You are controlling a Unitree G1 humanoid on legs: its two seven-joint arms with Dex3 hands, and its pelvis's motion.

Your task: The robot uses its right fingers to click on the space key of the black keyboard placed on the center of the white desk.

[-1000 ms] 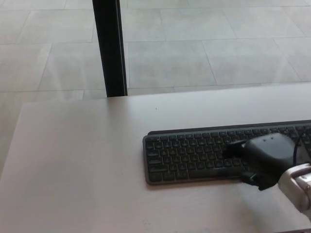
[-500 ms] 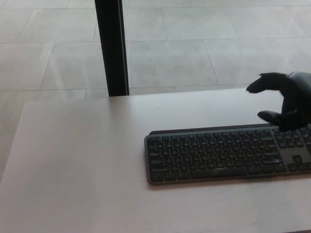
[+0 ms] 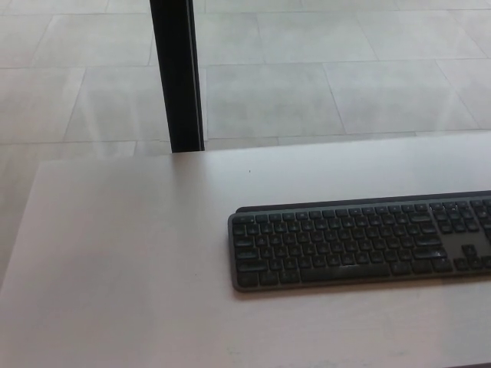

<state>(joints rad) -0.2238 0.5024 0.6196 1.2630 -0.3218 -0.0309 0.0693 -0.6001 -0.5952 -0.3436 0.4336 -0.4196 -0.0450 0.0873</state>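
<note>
Lying flat on white desk, black keyboard sits right of centre, right end cut by picture edge. Space key on front row. Neither robot hand visible. Beyond desk: black post, pale tiled floor.

This looks like an office or a lab room. A white desk fills the lower part of the head view, smooth and plain. On it lies a black keyboard — the sort people type on at work — running off the right edge of the view. Past the far edge of the desk is a floor of big pale grey tiles with thin lines between them. A black post stands upright just behind the desk — it may be a frame or a stand, hard to tell which.
</note>
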